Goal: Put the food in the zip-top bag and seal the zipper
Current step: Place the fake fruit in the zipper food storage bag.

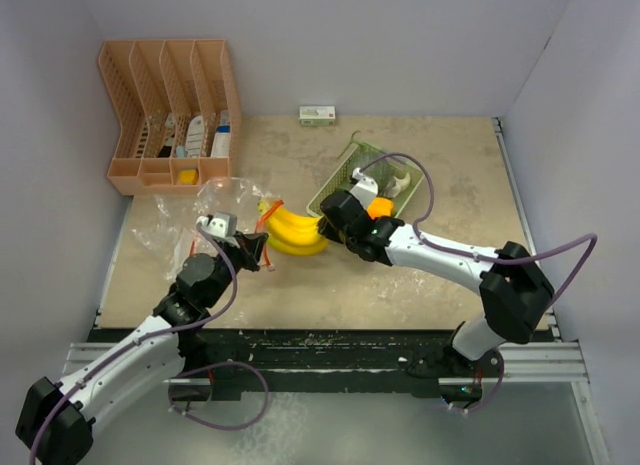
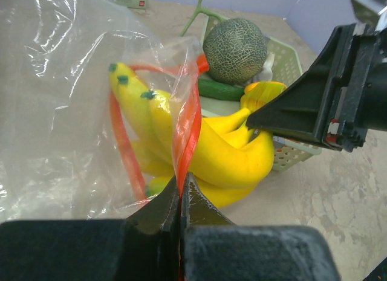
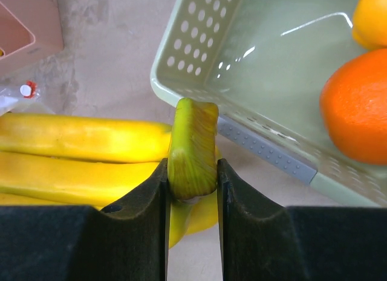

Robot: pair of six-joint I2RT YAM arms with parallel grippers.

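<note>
Blocking most of the basket [image 1: 335, 175] in the top view, the right arm hides the cucumber & part of the melon. Only the orange [image 1: 381, 207], part of the melon and a bit of a white piece [image 1: 398, 182] show past it. Left wrist view gives the rest: 1 melon [image 2: 234, 49], 1 cucumber [image 2: 221, 89] half under it, and the white piece as a sliver behind the melon. Right wrist view crops the orange at the frame edge; a 2nd yellow-orange thing [image 3: 370, 18] in the corner is too cut off to name. The bag [image 1: 190, 210] is clear plastic, its outline hard to trace on the table [image 1: 350, 295]; its red zip edge [image 2: 188, 127] is the only firm line.

Closed tight, the left claw [image 2: 180, 193] pinches that zip edge. Set narrow, the right claw [image 3: 192, 172] clamps the green stem of the banana bunch [image 3: 84, 139]. Bunch shows 3 green tips, all behind plastic inside the bag mouth; the stem end is outside, just beside the basket's corner. Melon, cucumber, orange & white piece sit in the basket.

Back left: 1 pink rack [image 1: 170, 105] w/ 4 upright slots, contents too small to tell. 1 small box [image 1: 317, 114] by the back wall.
</note>
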